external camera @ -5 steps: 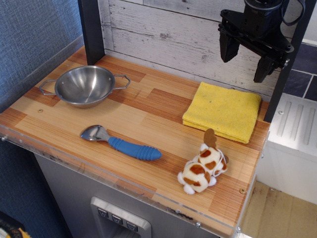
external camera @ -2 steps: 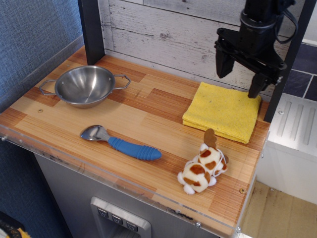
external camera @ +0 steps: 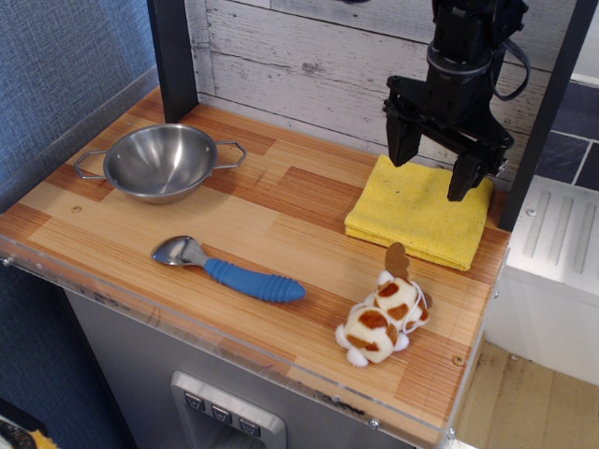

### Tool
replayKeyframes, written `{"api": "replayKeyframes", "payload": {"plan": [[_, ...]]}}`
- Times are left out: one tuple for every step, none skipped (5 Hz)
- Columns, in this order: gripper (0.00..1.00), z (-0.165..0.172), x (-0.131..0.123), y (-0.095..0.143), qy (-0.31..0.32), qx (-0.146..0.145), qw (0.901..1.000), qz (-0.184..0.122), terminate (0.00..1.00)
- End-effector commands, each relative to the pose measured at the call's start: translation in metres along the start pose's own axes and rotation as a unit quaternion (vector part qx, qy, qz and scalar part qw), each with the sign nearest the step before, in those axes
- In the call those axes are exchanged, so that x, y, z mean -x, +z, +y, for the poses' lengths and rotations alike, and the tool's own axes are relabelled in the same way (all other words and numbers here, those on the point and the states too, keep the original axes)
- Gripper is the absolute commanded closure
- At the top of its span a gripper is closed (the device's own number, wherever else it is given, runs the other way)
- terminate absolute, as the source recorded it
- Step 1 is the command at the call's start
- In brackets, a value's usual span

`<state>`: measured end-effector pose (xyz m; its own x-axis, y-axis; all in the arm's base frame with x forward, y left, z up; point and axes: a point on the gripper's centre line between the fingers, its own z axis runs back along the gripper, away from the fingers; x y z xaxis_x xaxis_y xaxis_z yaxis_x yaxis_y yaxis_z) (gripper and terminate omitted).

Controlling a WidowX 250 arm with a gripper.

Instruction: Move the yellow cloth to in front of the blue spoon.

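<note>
Currently pincer (external camera: 430, 169) spread wide over the yellow cloth (external camera: 421, 211) (grab looks imminent); blue spoon (external camera: 229, 268) well apart, front-left on tabletop (external camera: 281, 206).

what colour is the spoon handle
Blue, ribbed plastic on the blue spoon, clearest in the observation.image view.

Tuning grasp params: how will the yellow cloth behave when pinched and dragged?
The yellow cloth looks like soft, folded textured fabric, so it will likely sag and may unfold if lifted by one edge. It probably weighs little. Its nap should grip the wooden table somewhat, so dragging could bunch it. The end effector is open above it.
</note>
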<state>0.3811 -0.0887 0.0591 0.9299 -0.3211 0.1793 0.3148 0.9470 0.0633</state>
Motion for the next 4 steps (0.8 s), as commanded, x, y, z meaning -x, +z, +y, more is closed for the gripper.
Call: {"api": "replayKeyframes", "payload": {"plan": [[0.00, 0.008, -0.004, -0.012, 0.019, 0.013, 0.9997, -0.010, 0.00], [0.00, 0.007, -0.003, -0.023, 0.025, 0.004, 0.9996, -0.015, 0.00], [0.00, 0.006, -0.002, -0.025, 0.029, -0.005, 0.9994, -0.015, 0.00], [0.00, 0.004, 0.002, -0.031, 0.032, -0.003, 0.9994, -0.012, 0.00]]}}
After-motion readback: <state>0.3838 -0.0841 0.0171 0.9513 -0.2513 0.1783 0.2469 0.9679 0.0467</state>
